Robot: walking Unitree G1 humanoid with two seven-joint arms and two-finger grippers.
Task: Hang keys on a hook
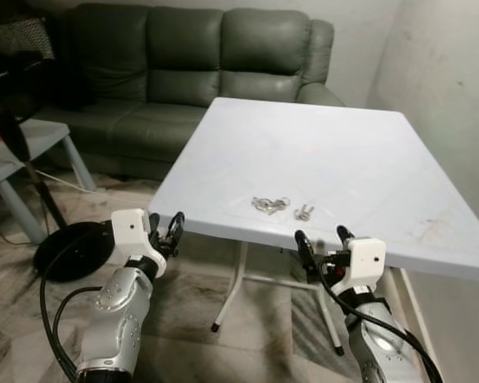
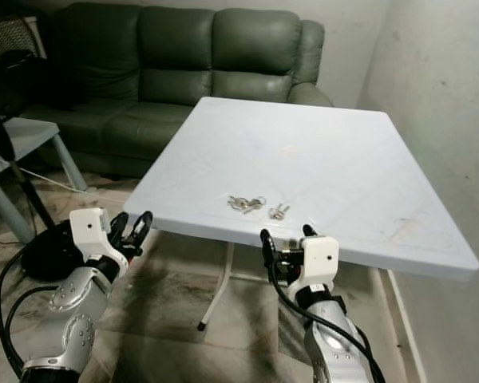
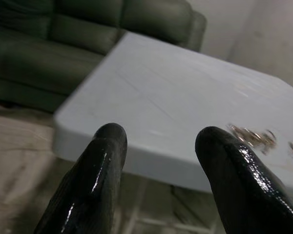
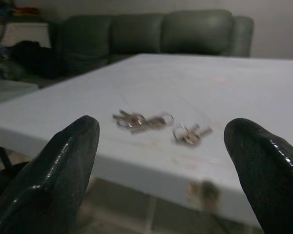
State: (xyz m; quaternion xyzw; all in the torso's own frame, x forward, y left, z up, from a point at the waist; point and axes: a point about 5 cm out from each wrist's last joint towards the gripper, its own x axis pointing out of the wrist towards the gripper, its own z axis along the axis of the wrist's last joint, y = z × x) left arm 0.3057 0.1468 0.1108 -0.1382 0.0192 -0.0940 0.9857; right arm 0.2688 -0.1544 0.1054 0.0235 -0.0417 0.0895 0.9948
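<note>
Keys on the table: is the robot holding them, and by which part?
Nothing is held. Both key bunches lie on the table; both end effectors are open.

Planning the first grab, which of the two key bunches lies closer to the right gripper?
The smaller key bunch, lying right of the larger key bunch, nearer the right gripper.

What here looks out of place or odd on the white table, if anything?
Two bunches of keys lie loose near the front edge of the table, apart from each other. A brownish stain marks the table's right side. Both grippers, left and right, are open in front of the edge.
</note>
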